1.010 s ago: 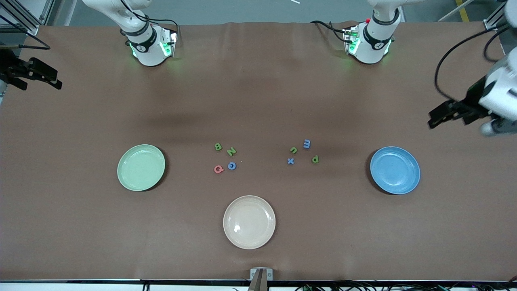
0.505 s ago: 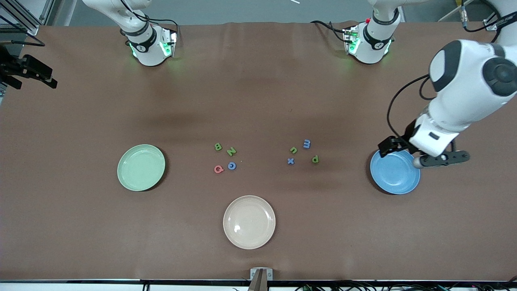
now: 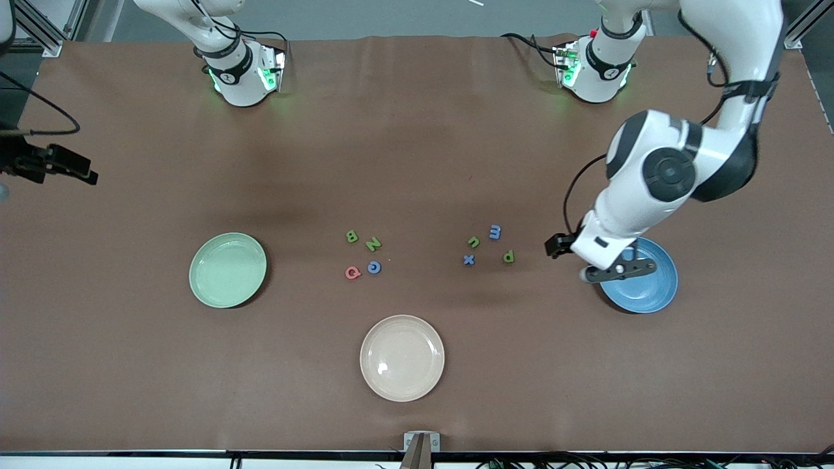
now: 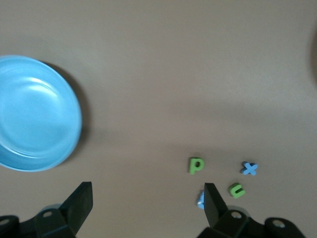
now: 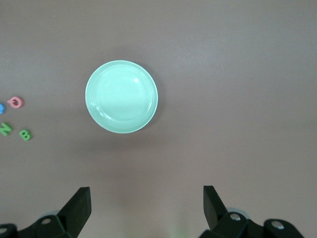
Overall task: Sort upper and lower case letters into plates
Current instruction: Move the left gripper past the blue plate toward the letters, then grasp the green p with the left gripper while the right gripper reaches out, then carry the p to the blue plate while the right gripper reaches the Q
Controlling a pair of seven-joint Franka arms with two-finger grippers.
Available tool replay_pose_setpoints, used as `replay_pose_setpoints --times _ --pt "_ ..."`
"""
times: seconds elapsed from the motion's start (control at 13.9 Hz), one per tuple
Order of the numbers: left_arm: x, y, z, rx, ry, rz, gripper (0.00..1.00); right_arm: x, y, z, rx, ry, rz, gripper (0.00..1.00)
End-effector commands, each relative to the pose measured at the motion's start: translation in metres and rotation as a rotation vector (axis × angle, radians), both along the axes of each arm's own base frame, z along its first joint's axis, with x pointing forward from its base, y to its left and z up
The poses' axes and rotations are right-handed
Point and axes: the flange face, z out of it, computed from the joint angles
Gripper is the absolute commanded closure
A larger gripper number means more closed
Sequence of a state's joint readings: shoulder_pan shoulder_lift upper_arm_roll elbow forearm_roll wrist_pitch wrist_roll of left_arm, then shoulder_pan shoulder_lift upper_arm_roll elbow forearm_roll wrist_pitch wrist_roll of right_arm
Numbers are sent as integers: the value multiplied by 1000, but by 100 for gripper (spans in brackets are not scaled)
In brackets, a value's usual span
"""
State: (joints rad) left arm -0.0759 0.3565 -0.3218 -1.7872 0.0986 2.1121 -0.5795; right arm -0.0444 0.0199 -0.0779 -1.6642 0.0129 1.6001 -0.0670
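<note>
Front view shows the sorting not yet begun: all 8 letters lie on the table [image 3: 417, 163] and the 3 plates hold nothing. The green plate [image 3: 227, 270] sits toward the right arm's end, the blue plate [image 3: 642, 280] toward the left arm's end, and a beige plate [image 3: 402, 357] lies nearer to the camera between them. The capitals B [image 3: 352, 236], N [image 3: 373, 244], Q [image 3: 352, 273] and G [image 3: 374, 267] make 1 group; the small letters m [image 3: 495, 231], u [image 3: 474, 242], x [image 3: 468, 259] and p [image 3: 509, 256] make another, closer to the blue plate. The step in hand seems to be the approach to a first small letter. The left gripper [image 3: 561, 245] hangs over the bare table between p and the blue plate, its forearm bent down steeply over that plate; in its wrist view its fingers [image 4: 79, 203] stand wide apart and hold nothing. The next move, I think, calls for it to come over p, the nearest letter, go down and close on its thin edges. The right gripper [image 3: 81, 174] waits high at the table's edge, above the green plate's end; its fingers [image 5: 79, 206] are also spread and empty.
</note>
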Motion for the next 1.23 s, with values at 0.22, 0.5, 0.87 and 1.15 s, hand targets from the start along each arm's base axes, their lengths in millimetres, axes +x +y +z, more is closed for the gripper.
replay_pose_setpoints --times 0.22,0.5,0.87,1.15 --pt "-22 -55 -94 108 -40 75 11 27 5 -44 40 44 -13 0" --pt "-37 -56 -137 26 -75 100 19 33 20 -61 82 12 -62 0" --pt "-40 -59 -173 10 -44 107 35 50 133 -95 1 48 -363 0" --pt "-43 -64 -189 -19 -50 104 38 64 190 -145 -94 21 -479 0"
